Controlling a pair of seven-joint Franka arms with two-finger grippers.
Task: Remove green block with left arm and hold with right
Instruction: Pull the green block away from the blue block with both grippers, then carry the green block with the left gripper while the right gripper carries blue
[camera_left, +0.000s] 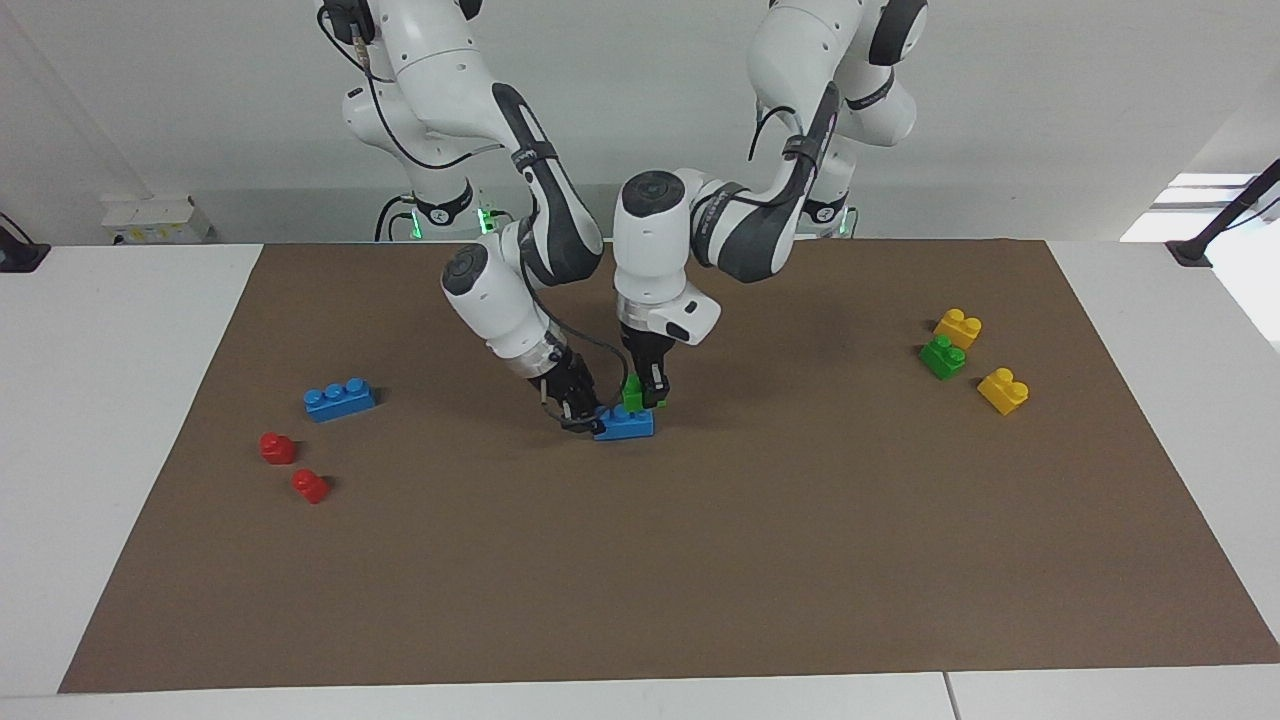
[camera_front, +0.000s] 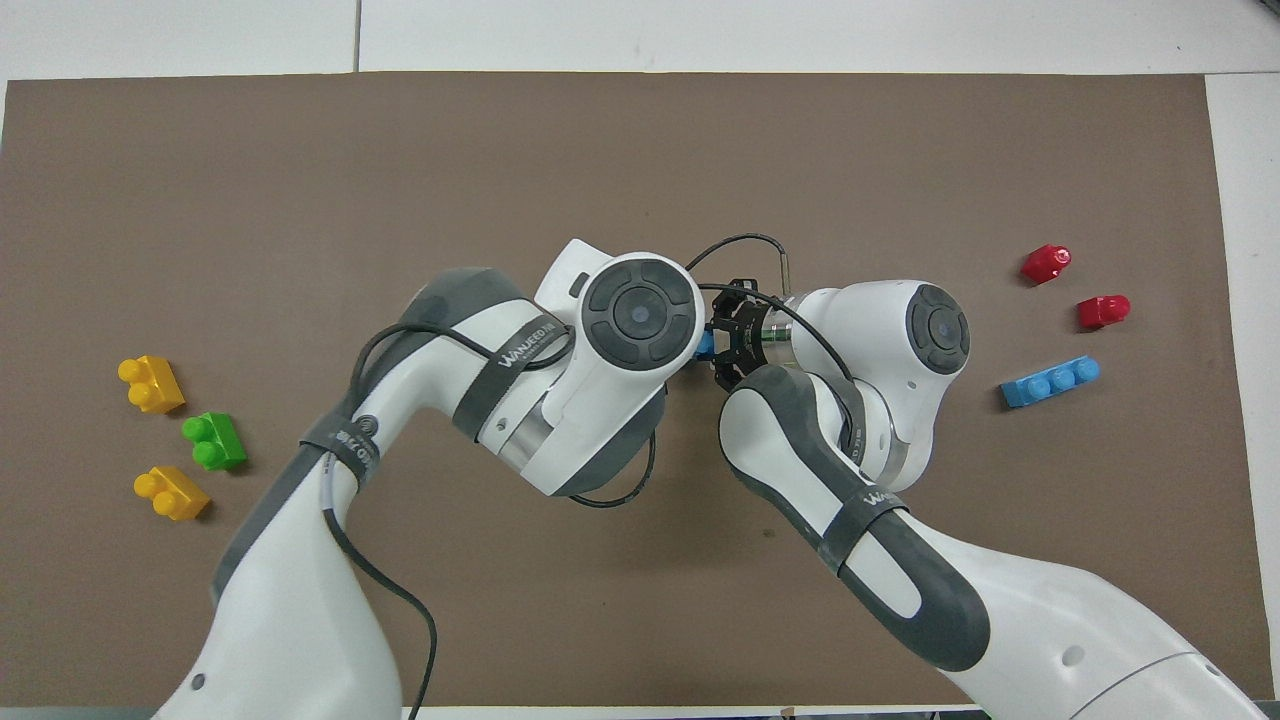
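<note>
Two grippers closed | left gripper (camera_left: 645, 398) pinched green block (camera_left: 632, 391) just above blue brick (camera_left: 624, 424), mat centre | right gripper (camera_left: 582, 415) clamped brick's three-o'clock end | I judged block light, rigid, slick; grip flat sides.

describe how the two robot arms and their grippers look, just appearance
Both arms are glossy white with dark grey joint caps and panels. The left arm has a white-rimmed oval dark panel and a strapped black cable. The right arm wears a lettered dark band and silver wrist ring. Both grippers are small and black.
</note>
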